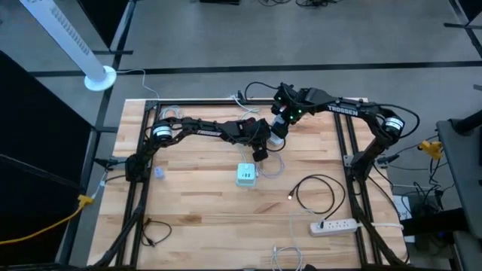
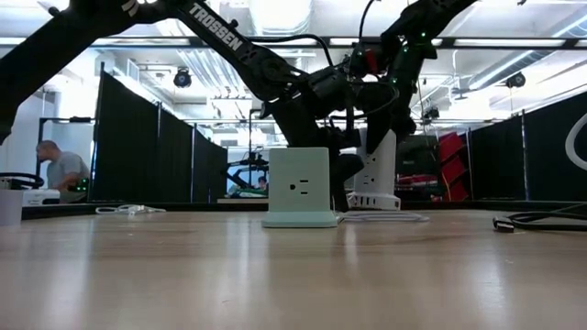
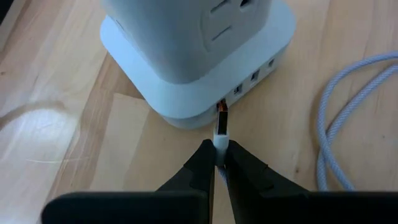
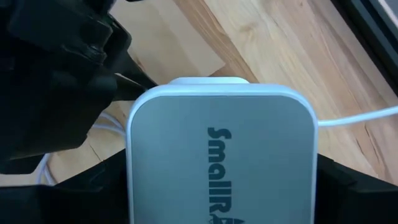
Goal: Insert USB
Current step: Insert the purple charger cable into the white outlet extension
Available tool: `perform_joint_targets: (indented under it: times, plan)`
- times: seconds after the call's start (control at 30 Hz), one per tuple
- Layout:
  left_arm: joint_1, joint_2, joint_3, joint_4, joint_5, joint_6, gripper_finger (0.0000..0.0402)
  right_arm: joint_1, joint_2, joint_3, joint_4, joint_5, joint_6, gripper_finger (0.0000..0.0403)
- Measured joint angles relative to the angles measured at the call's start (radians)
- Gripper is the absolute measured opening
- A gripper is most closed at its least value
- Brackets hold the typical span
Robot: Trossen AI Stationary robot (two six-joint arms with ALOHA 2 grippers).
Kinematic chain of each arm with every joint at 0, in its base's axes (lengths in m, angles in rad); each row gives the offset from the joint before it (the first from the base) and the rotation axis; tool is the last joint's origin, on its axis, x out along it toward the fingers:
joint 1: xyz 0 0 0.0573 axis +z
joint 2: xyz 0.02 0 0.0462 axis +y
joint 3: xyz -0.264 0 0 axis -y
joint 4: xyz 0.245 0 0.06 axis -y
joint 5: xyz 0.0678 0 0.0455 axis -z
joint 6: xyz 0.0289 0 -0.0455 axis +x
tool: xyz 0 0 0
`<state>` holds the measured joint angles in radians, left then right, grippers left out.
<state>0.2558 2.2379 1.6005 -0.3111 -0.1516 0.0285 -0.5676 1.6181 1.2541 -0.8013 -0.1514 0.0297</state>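
Observation:
A white power block [image 4: 224,155] with a wider base stands upright on the wooden table [image 1: 196,203], right of centre [image 1: 276,140]. USB ports line the base's side [image 3: 255,78]. My right gripper [image 4: 224,183] reaches down over the block's top, its fingers spread wide on two sides. From the block's near-left, my left gripper [image 3: 217,152] slants down, shut on a small white USB plug [image 3: 221,127]. The plug's metal tip [image 3: 222,111] meets the base at its end port; how deep it sits I cannot tell. In the low view the block [image 2: 378,170] stands behind a pale green cube [image 2: 300,188]. My left gripper pinches the USB plug's white housing [image 3: 220,142] between its two fingertips and slants down toward the block's base. The plug points along the fingers and is clear of the table, its tip at the base's port. My right gripper comes from above and holds the block's upper part, one finger [image 4: 109,183] on each of two opposite sides. The block stands upright with its base on the table.
A pale green outlet cube [image 1: 246,175] sits just near-left of the block. A pale cable [image 3: 336,124] loops beside the base. A black cable coil [image 1: 316,192] and a white power strip [image 1: 335,224] lie near-right. A person [image 2: 60,170] sits in the room beyond.

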Motion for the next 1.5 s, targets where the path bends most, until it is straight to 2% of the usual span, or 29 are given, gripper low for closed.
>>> perform_joint_targets:
  times: [0.3, 0.5, 0.67, 0.9, 1.03, 1.27, 1.4, 1.5]
  plan:
    - [0.001, 0.000, 0.000, -0.004, -0.006, 0.008, 0.0016, 0.008, -0.047, 0.000, -0.047, 0.008, -0.029, 0.0292]
    - [0.005, 0.001, 0.000, -0.003, -0.014, 0.014, 0.0016, 0.007, -0.046, -0.025, -0.056, 0.104, 0.001, 0.0292]
    - [-0.002, -0.013, 0.000, -0.048, -0.015, 0.018, 0.0016, 0.007, -0.046, -0.060, -0.030, 0.117, 0.062, 0.0292]
    - [-0.021, -0.060, 0.000, -0.118, -0.075, 0.041, 0.0016, 0.009, -0.050, -0.121, 0.096, 0.130, 0.090, 0.0292]
    - [-0.025, -0.075, 0.000, -0.126, -0.075, 0.041, 0.0016, 0.011, -0.051, -0.129, 0.122, 0.131, 0.046, 0.0292]
    - [-0.026, -0.077, 0.000, -0.145, -0.076, 0.038, 0.0016, 0.012, -0.105, -0.139, 0.118, 0.118, -0.149, 0.0295]
    - [-0.026, -0.077, 0.000, -0.148, -0.076, 0.038, 0.0016, 0.009, -0.128, -0.150, 0.124, 0.118, -0.205, 0.0344]
    - [-0.026, -0.077, 0.000, -0.148, -0.076, 0.037, 0.0016, 0.009, -0.128, -0.161, 0.129, 0.116, -0.210, 0.0356]
